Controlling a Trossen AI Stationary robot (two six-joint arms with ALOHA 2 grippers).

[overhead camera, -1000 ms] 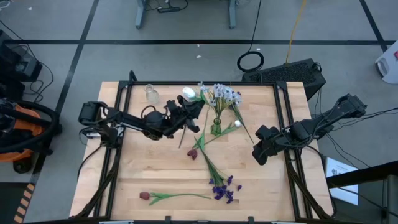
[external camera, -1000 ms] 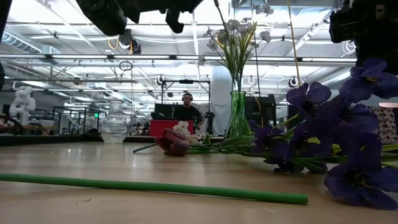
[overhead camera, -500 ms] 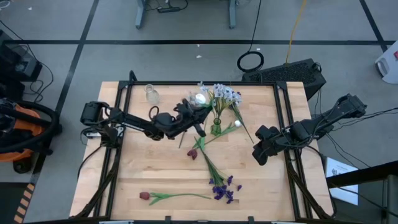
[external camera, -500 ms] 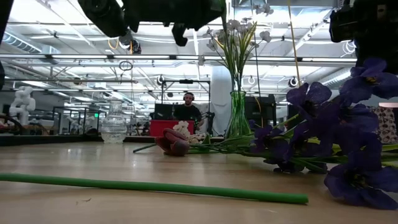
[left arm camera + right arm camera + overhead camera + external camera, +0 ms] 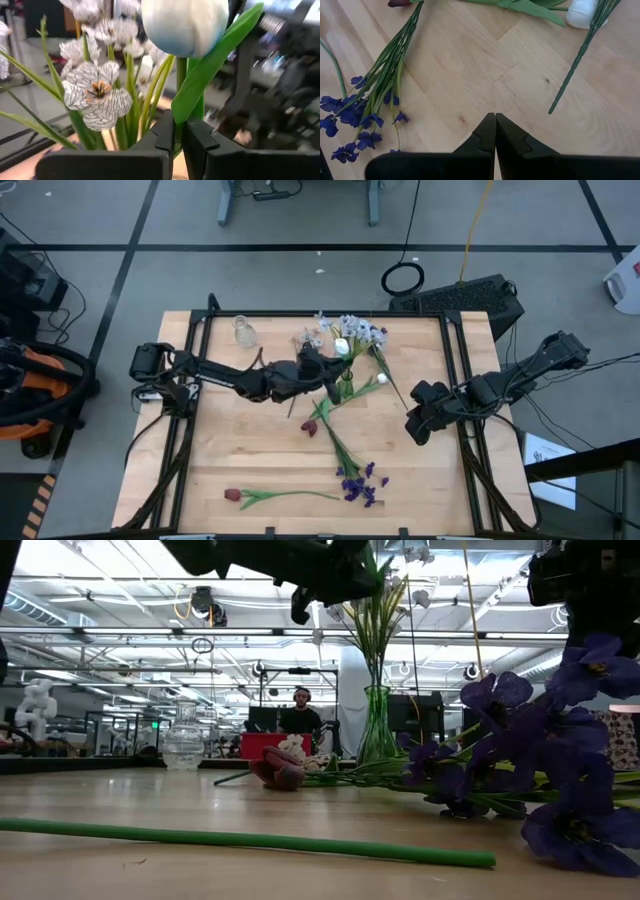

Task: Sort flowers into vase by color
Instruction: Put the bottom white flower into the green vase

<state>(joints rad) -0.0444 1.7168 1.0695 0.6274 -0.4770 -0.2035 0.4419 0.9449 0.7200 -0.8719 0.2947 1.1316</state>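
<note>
My left gripper (image 5: 330,365) is shut on a white tulip (image 5: 342,346) right beside the green vase (image 5: 347,388), which holds pale white-lilac flowers (image 5: 358,330). In the left wrist view the bud (image 5: 185,22) stands past the fingertips, in front of those blooms (image 5: 95,90). A clear vase (image 5: 243,331) stands at the far left. On the table lie a dark red tulip (image 5: 310,426), a purple cluster (image 5: 358,485), another red tulip (image 5: 233,495) and a white tulip (image 5: 381,378). My right gripper (image 5: 413,430) waits, shut, above the table's right side. My left gripper pinches the white tulip's green stem (image 5: 179,102) a little below the bud, between its two fingers (image 5: 165,130); a leaf (image 5: 210,75) rises beside the hold. The fingers come level from the table's left. The tulip is lifted clear of the table, its bud at the level of the vase's blooms.
The right wrist view shows bare wood under my right gripper (image 5: 495,117), with purple flowers (image 5: 350,115) and a loose green stem (image 5: 572,70) close by. In the low view a long stem (image 5: 250,840) lies across the near part of the table. The arms' frames run along both table sides.
My left gripper has carried the white tulip toward the table's right edge, from near the clear vase's side up to the green vase, sinking clearly and tipping to level. The bud now sits among the vase's blooms. My right gripper has kept still.
</note>
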